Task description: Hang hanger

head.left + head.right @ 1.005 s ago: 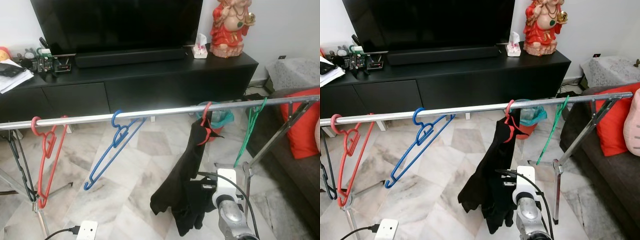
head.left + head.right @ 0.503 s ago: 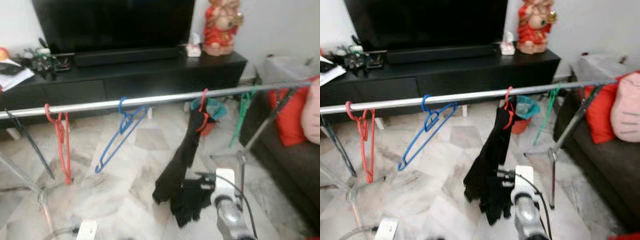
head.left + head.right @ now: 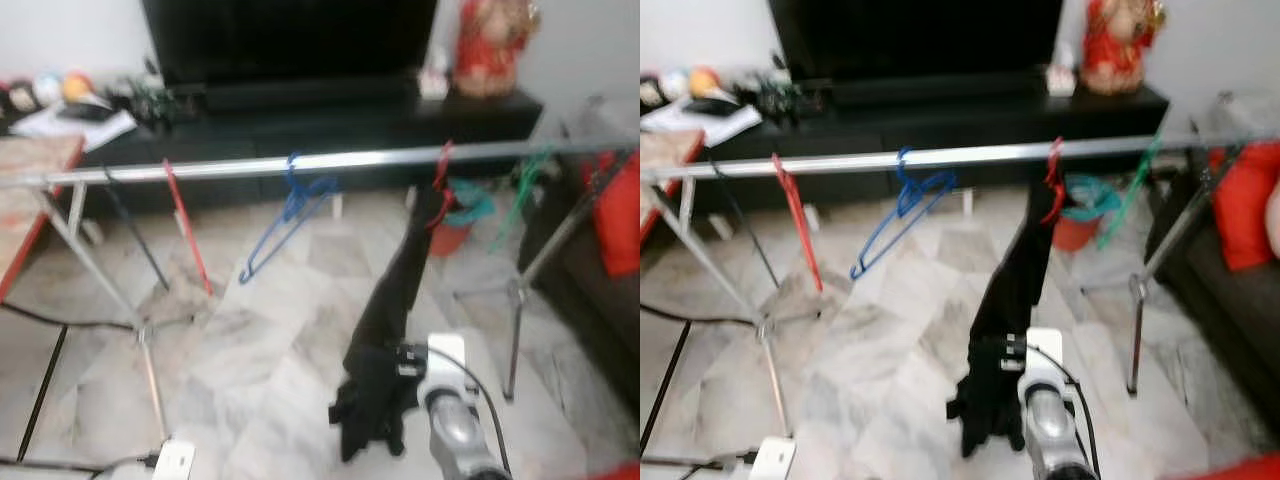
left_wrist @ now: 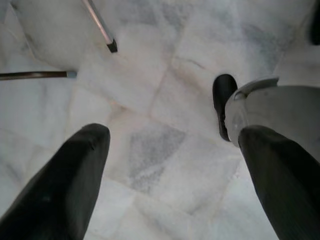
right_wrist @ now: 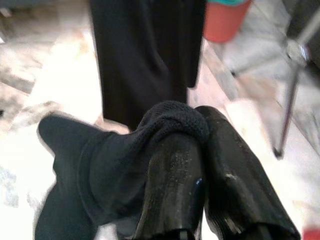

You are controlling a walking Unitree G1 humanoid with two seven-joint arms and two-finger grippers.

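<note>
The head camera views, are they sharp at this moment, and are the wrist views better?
Both eye views are motion-blurred: the rail and blue hanger look soft. The left wrist view is fairly sharp on the floor tiles. In the right wrist view, the black garment is soft and the floor overexposed.

Silver rail (image 3: 330, 161) with red hanger (image 3: 440, 175) carrying black garment (image 3: 395, 300), blue hanger (image 3: 290, 215) beside, right arm (image 3: 450, 425) below, marble floor (image 3: 270, 330)

A long silver metal rail (image 3: 330, 160) spans the room with bare stretches between the thin red plastic hanger (image 3: 186, 232), the blue plastic hanger (image 3: 284, 215) and the red hanger carrying a black garment (image 3: 395, 310). That garment and the green hanger (image 3: 518, 195) crowd the rail's right end, near the slanted metal stand leg (image 3: 552, 250). Open marble floor (image 3: 270, 340) lies beneath.
</note>
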